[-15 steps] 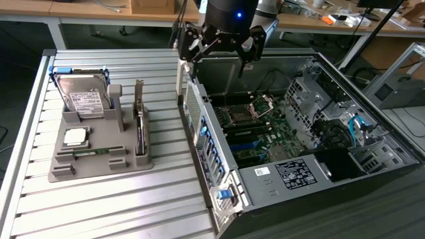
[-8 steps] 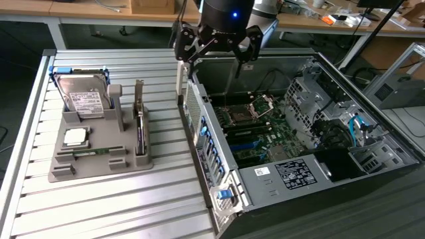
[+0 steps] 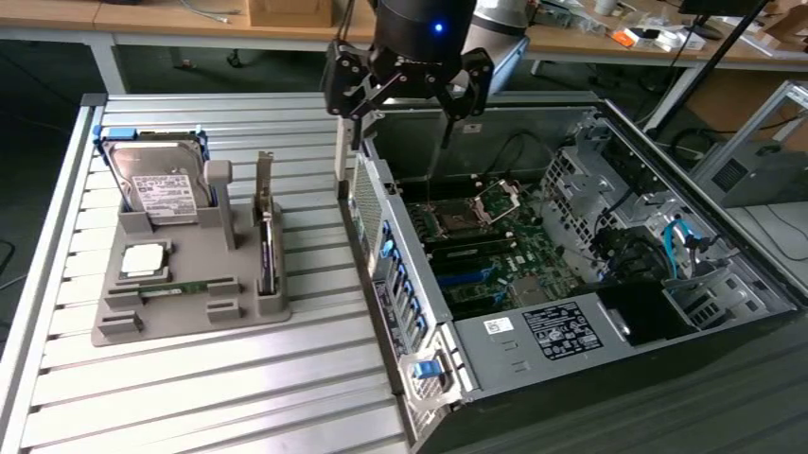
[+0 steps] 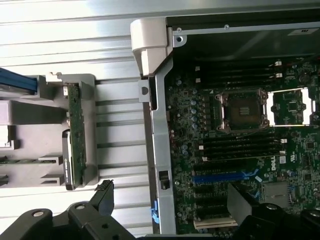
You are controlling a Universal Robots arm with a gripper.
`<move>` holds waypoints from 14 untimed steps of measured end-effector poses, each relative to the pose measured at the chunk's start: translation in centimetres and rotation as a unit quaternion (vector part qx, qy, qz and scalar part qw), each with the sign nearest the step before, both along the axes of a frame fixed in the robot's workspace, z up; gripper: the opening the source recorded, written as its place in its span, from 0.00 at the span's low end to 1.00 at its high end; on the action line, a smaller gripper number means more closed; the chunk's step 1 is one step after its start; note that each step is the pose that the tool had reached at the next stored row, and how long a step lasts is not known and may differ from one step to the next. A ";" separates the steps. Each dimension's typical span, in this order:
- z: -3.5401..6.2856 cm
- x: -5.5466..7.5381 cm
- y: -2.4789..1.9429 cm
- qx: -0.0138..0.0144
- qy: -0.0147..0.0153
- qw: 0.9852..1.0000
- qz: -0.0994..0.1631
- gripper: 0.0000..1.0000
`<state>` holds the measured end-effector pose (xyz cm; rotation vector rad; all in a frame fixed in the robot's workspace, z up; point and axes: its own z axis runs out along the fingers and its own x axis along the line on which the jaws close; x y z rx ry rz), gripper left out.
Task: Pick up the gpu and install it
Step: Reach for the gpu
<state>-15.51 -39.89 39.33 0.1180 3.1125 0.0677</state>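
Jaws wide, empty; black gripper [image 3: 407,104] over case wall [image 3: 369,194]; thin flat gpu [image 3: 267,253] upright in grey holder [image 3: 177,314].

The case [image 3: 382,241] lies open on its side on the slatted table [image 3: 189,397], with its motherboard [image 3: 486,260] facing up. The gripper [image 3: 407,102] hangs above the case's far corner on the exterior view's left, jaws spread wide with nothing between them. Beside the case, on the exterior view's left and apart from it, a grey holder [image 3: 189,326] sits on the table. The gpu [image 3: 267,251] stands on edge in the holder's slot nearest the case, its silver bracket at the far end. Farther from the case, the holder carries a hard drive [image 3: 162,184], a processor [image 3: 143,260] and a memory stick [image 3: 189,288].
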 end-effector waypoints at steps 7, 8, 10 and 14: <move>0.00 -0.6 0.00 0.000 0.000 1.000 0.000 0.99; 0.00 -0.6 0.00 0.000 0.000 1.000 0.000 0.99; 0.00 -0.8 0.00 0.000 0.000 1.000 0.000 0.99; 0.00 -1.1 0.00 0.000 0.000 1.000 0.000 0.99</move>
